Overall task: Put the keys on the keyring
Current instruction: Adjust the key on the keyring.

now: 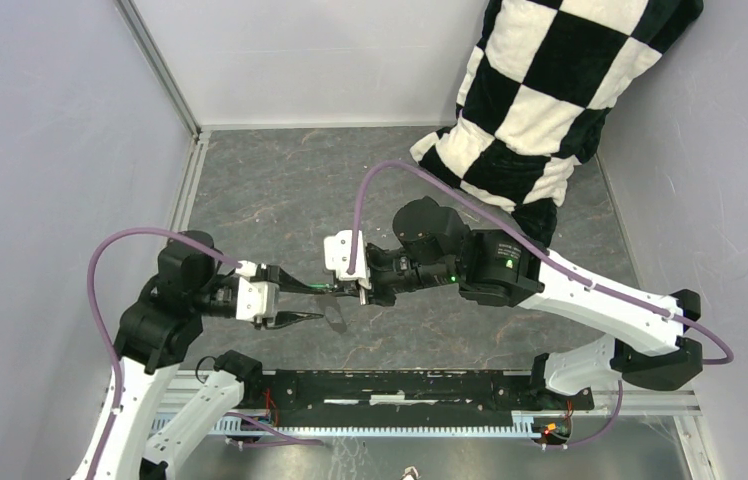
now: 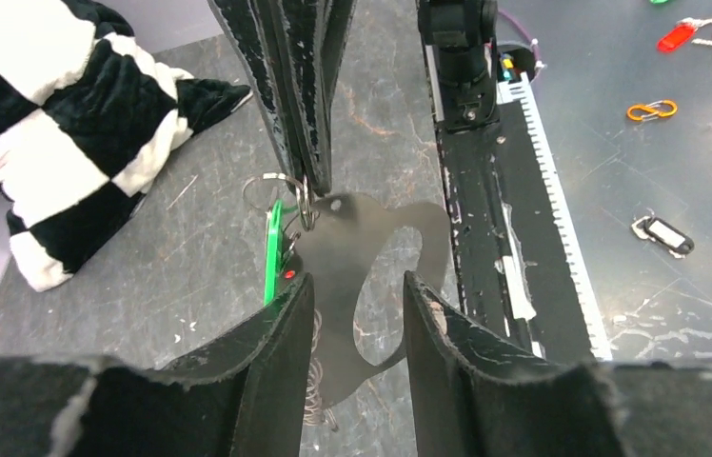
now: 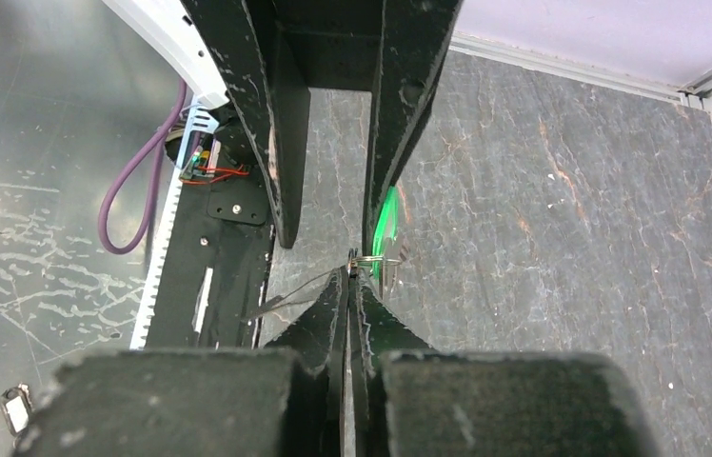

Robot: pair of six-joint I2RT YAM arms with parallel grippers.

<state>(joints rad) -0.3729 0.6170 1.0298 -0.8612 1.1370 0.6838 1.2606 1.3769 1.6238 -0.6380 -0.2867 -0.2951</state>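
The keyring (image 2: 333, 257) is a flat grey metal loop hanging above the table, also visible in the top view (image 1: 336, 314). My right gripper (image 3: 347, 276) is shut on its top end, where a small wire ring (image 2: 271, 181) sits; the gripper comes down from above in the left wrist view (image 2: 312, 186). The green key (image 2: 273, 252) hangs edge-on from that ring and shows in the right wrist view (image 3: 386, 224). A red spot (image 2: 288, 274) beside it is mostly hidden. My left gripper (image 2: 357, 281) is open, one finger on each side of the keyring's lower part.
A black and white checked cloth (image 1: 550, 90) lies at the back right. The black rail (image 1: 400, 385) runs along the near edge. Beyond the rail lie red keys (image 2: 681, 36), an orange carabiner (image 2: 652, 110) and a black tag (image 2: 662, 233).
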